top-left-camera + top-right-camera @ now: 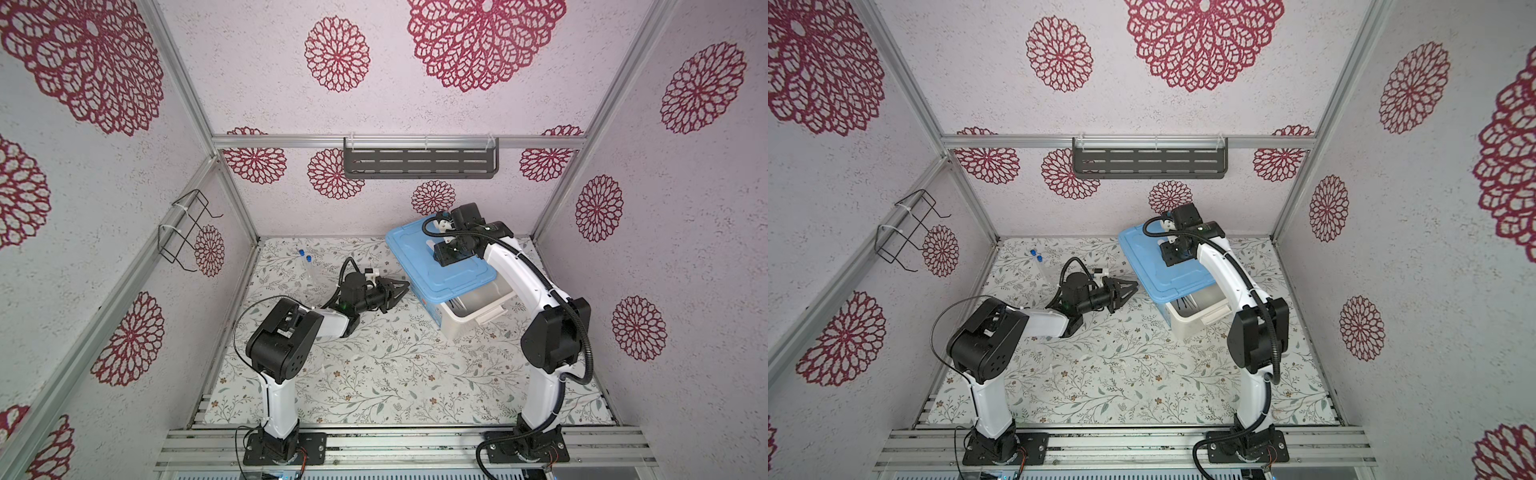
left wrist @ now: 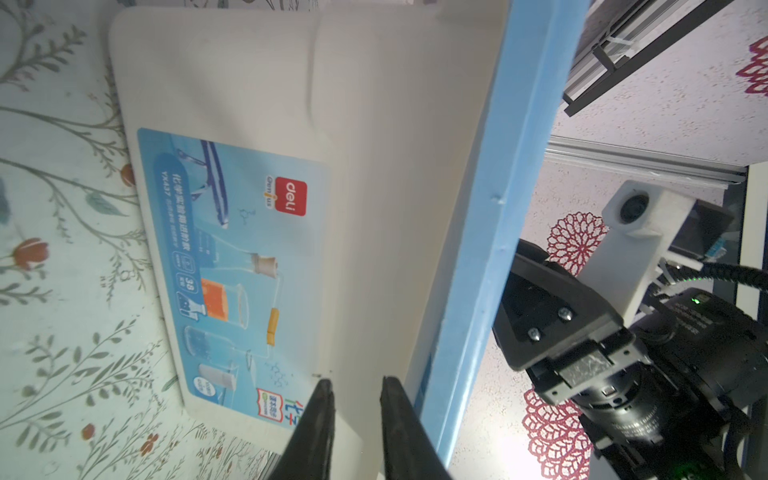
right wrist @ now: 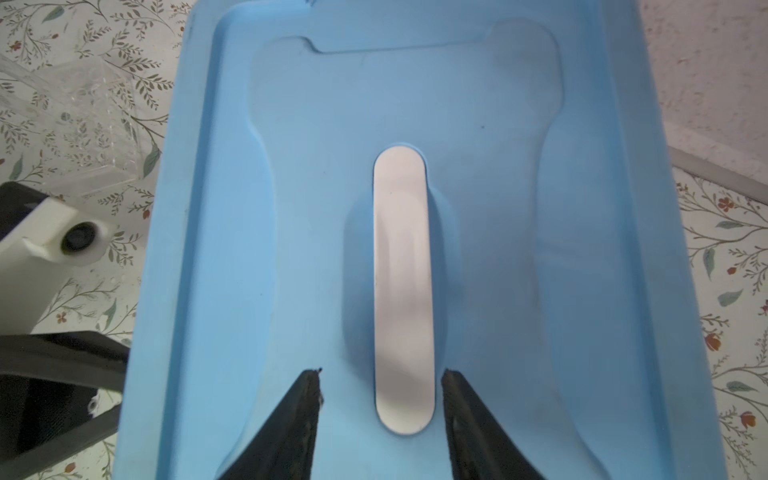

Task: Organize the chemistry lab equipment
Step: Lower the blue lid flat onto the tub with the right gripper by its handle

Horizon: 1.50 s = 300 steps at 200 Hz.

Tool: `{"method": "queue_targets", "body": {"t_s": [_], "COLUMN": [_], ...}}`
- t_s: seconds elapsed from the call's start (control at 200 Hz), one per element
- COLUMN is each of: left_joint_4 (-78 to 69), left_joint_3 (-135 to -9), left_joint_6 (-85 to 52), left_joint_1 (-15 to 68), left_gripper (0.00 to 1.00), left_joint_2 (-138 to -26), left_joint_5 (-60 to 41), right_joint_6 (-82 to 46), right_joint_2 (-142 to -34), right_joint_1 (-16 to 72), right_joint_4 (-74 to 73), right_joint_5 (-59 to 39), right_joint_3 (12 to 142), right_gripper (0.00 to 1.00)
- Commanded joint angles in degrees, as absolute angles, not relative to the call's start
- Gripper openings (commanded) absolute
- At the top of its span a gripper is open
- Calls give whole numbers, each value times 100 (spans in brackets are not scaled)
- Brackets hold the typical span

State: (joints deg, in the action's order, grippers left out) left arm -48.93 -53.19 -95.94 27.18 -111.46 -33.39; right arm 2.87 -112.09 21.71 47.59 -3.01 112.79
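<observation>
Two clear tubes with blue caps (image 1: 308, 258) (image 1: 1039, 258) lie on the mat at the back left. A clear vessel (image 3: 83, 108) stands on the mat beside the tub. The light-blue lid (image 1: 419, 249) (image 3: 249, 208) lies skewed on the white tub (image 1: 478, 313) (image 2: 374, 166), leaving its near corner uncovered; thin dark items (image 1: 1183, 305) show inside. My right gripper (image 3: 381, 372) (image 1: 436, 251) is open above the lid, its fingers on either side of the white handle (image 3: 402, 270) without touching it. My left gripper (image 2: 355, 382) (image 1: 402, 289) is open by a narrow gap, empty, at the tub's labelled side.
A dark slotted shelf (image 1: 419, 162) hangs on the back wall and a wire rack (image 1: 187, 232) on the left wall. The floral mat (image 1: 374, 374) covers the table. In the left wrist view the right gripper's body (image 2: 561, 324) sits just above the lid's edge (image 2: 498, 208).
</observation>
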Motion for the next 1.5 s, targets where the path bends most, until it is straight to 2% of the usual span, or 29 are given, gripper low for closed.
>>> {"method": "queue_targets", "body": {"t_s": [0.0, 0.345, 0.56, 1.281, 1.496], "left_joint_4": [-4882, -4710, -4736, -4660, -4719], "left_joint_3": [-5220, -5227, -5282, -5290, -5303], "left_joint_6": [-9496, -9352, -9379, -9229, -9137], "left_joint_1": [2591, 2458, 2437, 2365, 2330], "left_gripper": [25, 28, 28, 29, 31], "left_joint_2": [-11128, -11125, -11158, -10969, -10898], "left_joint_5": [-3427, -3480, -3481, -3480, -3418], "right_joint_6": [507, 826, 878, 1125, 1360], "right_joint_2": [-11303, -11784, -11786, -10651, -10062], "right_joint_1": [2095, 2084, 2083, 2047, 1912], "right_joint_4": [4886, 5085, 5177, 5444, 5230], "right_joint_5": [-418, -481, -473, 68, 116], "right_joint_3": [11598, 12088, 12103, 11294, 10474], "right_gripper": [49, 43, 35, 25, 24]}}
